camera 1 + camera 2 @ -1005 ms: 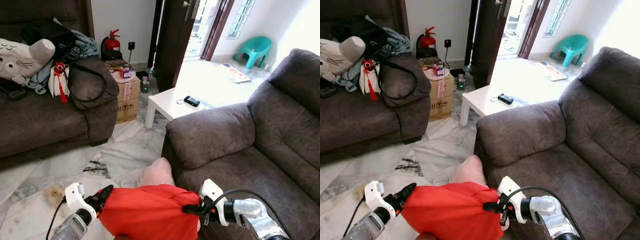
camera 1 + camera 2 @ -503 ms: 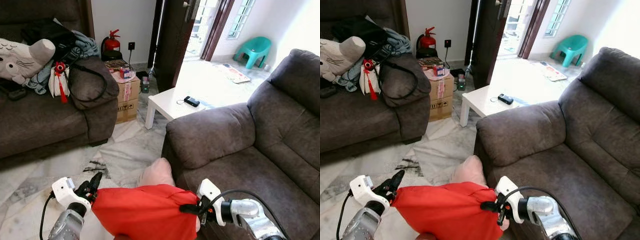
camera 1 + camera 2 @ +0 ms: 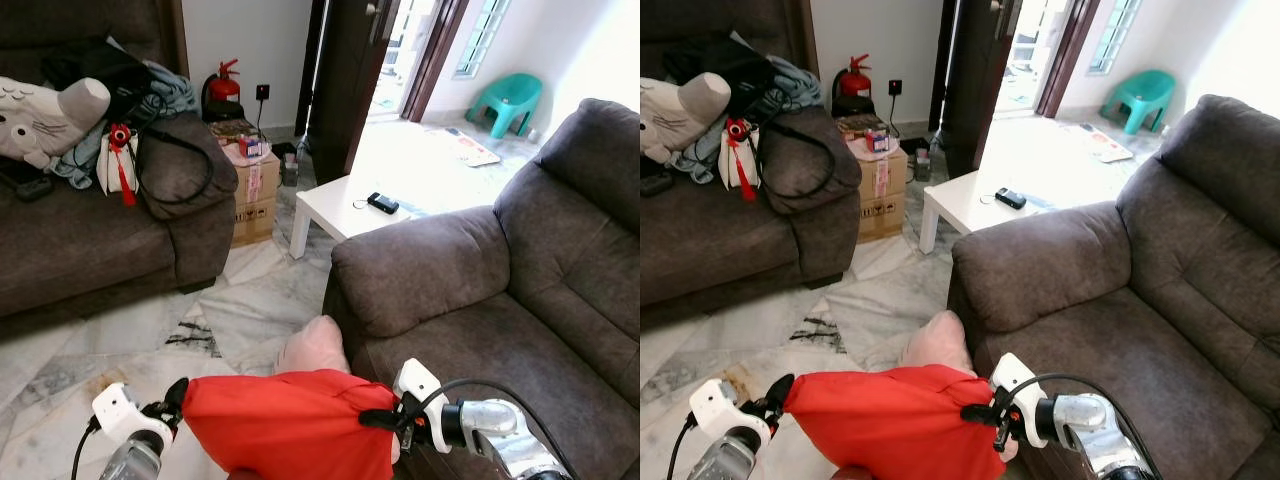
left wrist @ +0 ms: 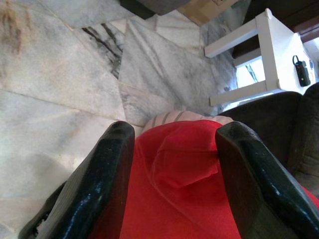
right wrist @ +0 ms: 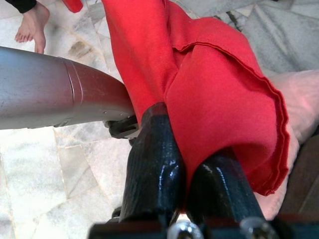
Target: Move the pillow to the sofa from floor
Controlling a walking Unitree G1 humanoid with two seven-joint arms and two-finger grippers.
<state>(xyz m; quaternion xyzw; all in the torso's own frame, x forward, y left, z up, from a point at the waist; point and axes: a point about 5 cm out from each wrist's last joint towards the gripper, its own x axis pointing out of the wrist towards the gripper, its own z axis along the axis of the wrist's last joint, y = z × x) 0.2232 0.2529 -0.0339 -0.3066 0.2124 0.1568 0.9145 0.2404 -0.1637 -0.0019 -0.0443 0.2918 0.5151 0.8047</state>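
At the bottom centre of the frame, the red pillow (image 3: 290,425) hung between both grippers. The right gripper (image 3: 372,418) pinched its edge nearest the sofa (image 3: 500,330), lower right; the left gripper (image 3: 172,405) stood open around its far side.

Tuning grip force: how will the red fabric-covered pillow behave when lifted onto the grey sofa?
The red fabric-covered pillow probably stays floppy: its cover bunches and folds where the right gripper has its fingers pinched on it. It seems light, hanging between the right and left gripper. Loose cloth may slip; the grey sofa sits close.
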